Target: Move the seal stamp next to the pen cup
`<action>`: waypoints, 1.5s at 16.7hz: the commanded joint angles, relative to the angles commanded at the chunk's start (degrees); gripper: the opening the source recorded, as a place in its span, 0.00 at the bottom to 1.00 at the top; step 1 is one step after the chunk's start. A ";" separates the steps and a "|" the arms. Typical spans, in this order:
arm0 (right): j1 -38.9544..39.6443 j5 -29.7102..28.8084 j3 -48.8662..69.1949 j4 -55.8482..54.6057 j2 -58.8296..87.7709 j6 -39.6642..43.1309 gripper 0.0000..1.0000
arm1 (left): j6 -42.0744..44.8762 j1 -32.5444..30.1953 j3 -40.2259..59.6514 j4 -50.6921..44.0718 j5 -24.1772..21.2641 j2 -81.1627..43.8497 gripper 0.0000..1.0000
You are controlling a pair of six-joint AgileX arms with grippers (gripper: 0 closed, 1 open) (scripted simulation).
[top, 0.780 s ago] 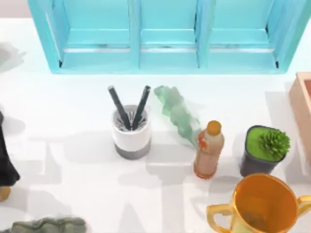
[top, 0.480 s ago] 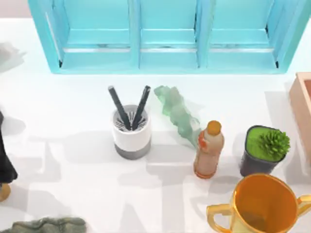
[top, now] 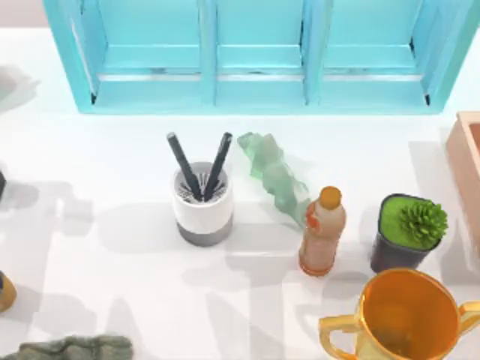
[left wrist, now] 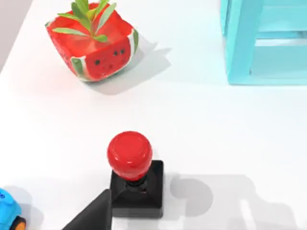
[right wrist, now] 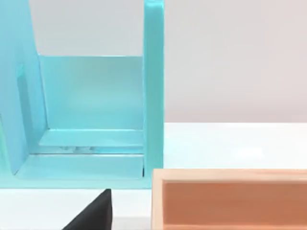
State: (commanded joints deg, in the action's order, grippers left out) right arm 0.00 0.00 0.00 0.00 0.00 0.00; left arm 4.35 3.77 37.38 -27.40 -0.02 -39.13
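The seal stamp (left wrist: pixel 135 179), a glossy red ball knob on a black square block, stands upright on the white table in the left wrist view. One black fingertip (left wrist: pixel 96 216) of my left gripper sits just beside the block's corner, and nothing is held. The gripper looks open. The pen cup (top: pixel 202 204), a white cylinder with a grey bottom band and two black pens, stands left of the table's centre in the top view. My right gripper is parked at the far right; its fingertip (right wrist: pixel 94 214) shows near a wooden box, and it also looks open.
A cyan shelf (top: pixel 255 90) spans the back. Right of the pen cup are a crumpled green piece (top: pixel 274 176), an orange-capped bottle (top: pixel 322 232), a plant pot (top: pixel 409 232), an orange two-handled cup (top: pixel 405 319) and a wooden box (top: pixel 469 165). A watermelon planter (left wrist: pixel 91 45) and blue toy car (left wrist: pixel 7 215) stand near the stamp.
The dark shape of my left arm at the top view's left edge has slid out to the left, and its shadows on the table have shifted. The objects have not moved.
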 joint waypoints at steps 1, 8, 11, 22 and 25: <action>0.00 0.00 0.00 0.00 0.00 0.00 1.00 | 0.60 0.51 5.68 -4.05 -0.03 -6.58 1.00; 0.00 0.00 0.00 0.00 0.00 0.00 1.00 | 4.74 4.14 41.72 -32.13 -0.09 -48.96 1.00; 0.00 0.00 0.00 0.00 0.00 0.00 1.00 | 6.23 5.43 54.90 -41.51 -0.09 -62.88 1.00; 0.00 0.00 0.00 0.00 0.00 0.00 1.00 | 8.22 7.19 73.62 -53.39 -0.12 -81.10 1.00; 0.00 0.00 0.00 0.00 0.00 0.00 1.00 | 8.10 6.97 72.57 -52.35 -0.12 -81.12 1.00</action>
State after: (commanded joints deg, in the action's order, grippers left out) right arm 0.00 0.00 0.00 0.00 0.00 0.00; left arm 12.45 10.74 109.94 -79.76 -0.13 -120.25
